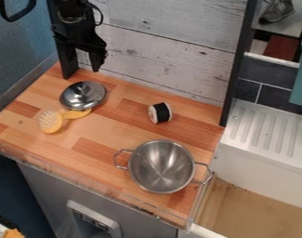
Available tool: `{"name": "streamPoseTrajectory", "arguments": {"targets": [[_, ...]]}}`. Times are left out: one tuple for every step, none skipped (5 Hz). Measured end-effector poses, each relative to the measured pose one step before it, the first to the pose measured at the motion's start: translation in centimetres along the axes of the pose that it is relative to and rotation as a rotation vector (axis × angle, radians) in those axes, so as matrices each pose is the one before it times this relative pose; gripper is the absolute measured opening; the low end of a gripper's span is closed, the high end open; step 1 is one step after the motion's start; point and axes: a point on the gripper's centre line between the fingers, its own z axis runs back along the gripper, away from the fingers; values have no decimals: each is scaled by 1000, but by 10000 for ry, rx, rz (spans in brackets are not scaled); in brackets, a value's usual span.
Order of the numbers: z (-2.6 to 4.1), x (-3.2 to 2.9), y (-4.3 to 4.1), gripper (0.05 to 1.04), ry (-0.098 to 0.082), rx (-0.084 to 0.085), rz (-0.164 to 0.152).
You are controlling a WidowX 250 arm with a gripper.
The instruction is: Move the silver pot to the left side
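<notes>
Black against the pale plank wall (172, 35), the gripper (98, 68) hangs tip-down in the upper left of the frame. Whether it is open or closed, I cannot tell. The silver pot (162, 168) lies well apart from it, down and to the right, in the lower part of the frame just right of centre. Closest below the gripper in the picture is a shiny metal lid (83, 95), its knob facing up. Against the lid's lower edge sits the handle of a yellow brush (51, 122), whose pale bristles face up, farther to the left.

Between the gripper and the pot, near the middle of the frame, is a small round white-and-black object (160, 113), tipped on its side. Beyond it, the pot stands with its mouth up on the striped wooden counter (109, 135). One wire handle points left; the other points right and slightly down, reaching the counter's right edge.

Farther out, a black post (239, 60) rises in the upper right, with the white ridged drainboard (265, 128) beside it at the right of the frame. The tan-bottomed basin (255, 211) takes up the lower right. A grey shoe (277, 11) shows in the upper right corner, and a teal piece (300, 88) sits at the right edge.
</notes>
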Motion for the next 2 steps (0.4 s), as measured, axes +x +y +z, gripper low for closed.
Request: {"name": "streamPoseTrajectory", "arguments": {"targets": [[-1437, -1013, -562, 1001, 420, -188, -21], [-306, -1424, -1029, 1001, 462, -241, -128]]}}
